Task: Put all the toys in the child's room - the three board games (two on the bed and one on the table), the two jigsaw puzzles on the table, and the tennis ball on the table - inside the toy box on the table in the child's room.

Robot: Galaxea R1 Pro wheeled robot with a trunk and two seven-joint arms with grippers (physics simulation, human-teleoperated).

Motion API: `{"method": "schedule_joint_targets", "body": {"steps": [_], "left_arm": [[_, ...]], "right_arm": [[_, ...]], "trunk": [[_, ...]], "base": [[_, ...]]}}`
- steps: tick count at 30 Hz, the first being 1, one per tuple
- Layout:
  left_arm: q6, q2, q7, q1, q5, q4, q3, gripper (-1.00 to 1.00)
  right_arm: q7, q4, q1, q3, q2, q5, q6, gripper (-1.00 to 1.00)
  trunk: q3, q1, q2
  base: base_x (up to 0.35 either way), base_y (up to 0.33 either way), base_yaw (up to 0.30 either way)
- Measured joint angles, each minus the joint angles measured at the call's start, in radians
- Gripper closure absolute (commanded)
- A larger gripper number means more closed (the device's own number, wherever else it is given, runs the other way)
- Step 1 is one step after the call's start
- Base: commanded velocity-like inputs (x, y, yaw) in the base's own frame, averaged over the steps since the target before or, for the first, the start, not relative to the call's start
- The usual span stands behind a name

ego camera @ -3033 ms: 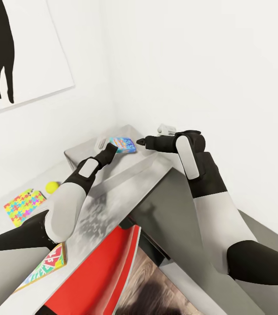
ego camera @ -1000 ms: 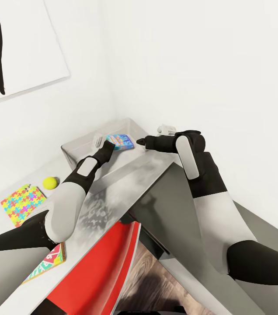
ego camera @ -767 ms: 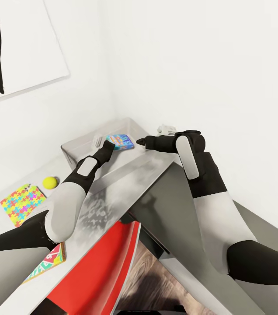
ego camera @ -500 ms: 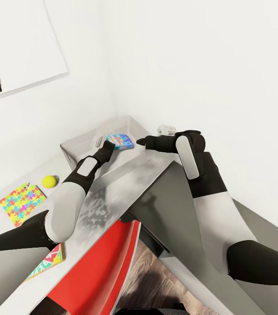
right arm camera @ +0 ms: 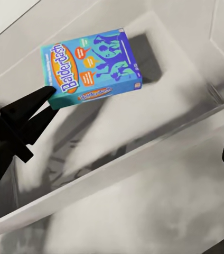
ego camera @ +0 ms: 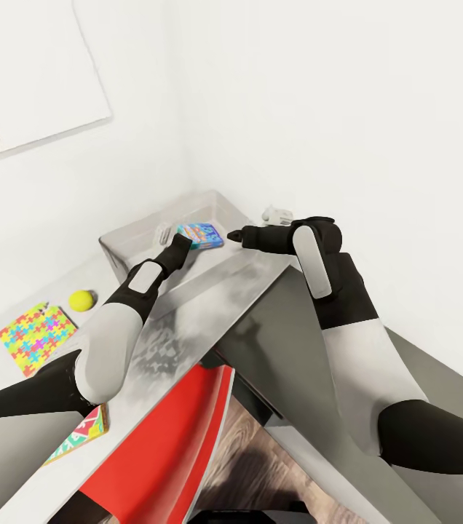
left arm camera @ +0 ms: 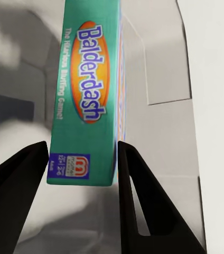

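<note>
1. Your left gripper [ego camera: 185, 244] is clamping the blue board game [left arm camera: 85, 90] by one short end.
2. The game is hanging inside the toy box [ego camera: 126, 236], long axis pointing straight away from the fingers.
3. Your right gripper [ego camera: 235, 236] is hovering at the rim; whether it is parted or pinched, I cannot tell.

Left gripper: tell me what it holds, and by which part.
The left gripper holds the blue Balderdash board game by one narrow end, a finger on each broad face, above the toy box.

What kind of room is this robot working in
Likely a child's bedroom or playroom: a colourful jigsaw puzzle and tennis ball lie on the table, and a Balderdash board game is held over a toy box.
</note>
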Motion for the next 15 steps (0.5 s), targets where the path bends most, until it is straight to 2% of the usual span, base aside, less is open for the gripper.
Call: {"method": "schedule_joint_targets", "body": {"steps": [15], "left_arm": [[0.007, 0.0, -0.004, 0.0, 0.0, 0.0, 0.001, 1.0]], "right_arm": [[0.0, 0.0, 0.0, 0.0, 0.0, 0.0, -0.001, -1.0]], "trunk": [[0.0, 0.0, 0.0]], "base": [[0.0, 0.0, 0.0]]}}
